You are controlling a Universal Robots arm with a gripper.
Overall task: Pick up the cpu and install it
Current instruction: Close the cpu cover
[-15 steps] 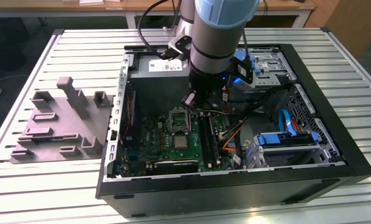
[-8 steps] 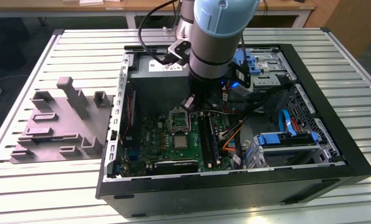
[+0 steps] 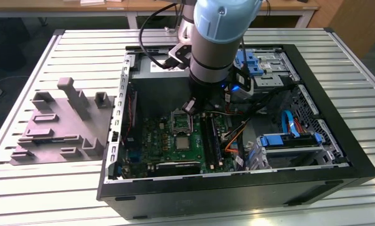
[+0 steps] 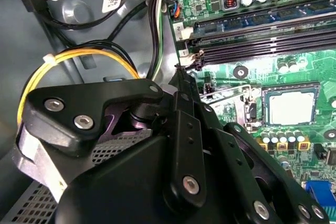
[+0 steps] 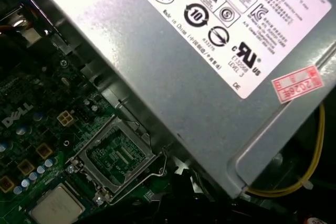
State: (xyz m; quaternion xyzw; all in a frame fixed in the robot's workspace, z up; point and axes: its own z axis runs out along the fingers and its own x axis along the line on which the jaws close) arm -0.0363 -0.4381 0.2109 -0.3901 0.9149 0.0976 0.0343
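Note:
The cpu (image 3: 183,142) is a small silvery-beige square lying flat in its dark socket on the green motherboard (image 3: 165,150) inside the open computer case. Both wrist views show it too, cpu (image 4: 290,107) and cpu (image 5: 56,209). Right beside it the socket's metal hold-down frame (image 5: 116,156) stands flipped open, with its wire lever (image 5: 157,169) loose. My gripper (image 3: 189,106) hangs on the arm just above that open frame, on the power-supply side of the cpu and apart from it. In the second wrist view the gripper (image 4: 184,74) is a black linkage with nothing seen in it.
A grey power supply (image 5: 210,66) sits close beside the socket. Memory slots (image 4: 262,40) run along the cpu's other side. Yellow and black cables (image 4: 79,59) lie near the gripper. Blue-railed drive cages (image 3: 288,141) fill the case's right side in the exterior view. A grey moulded fixture (image 3: 61,127) lies left of the case.

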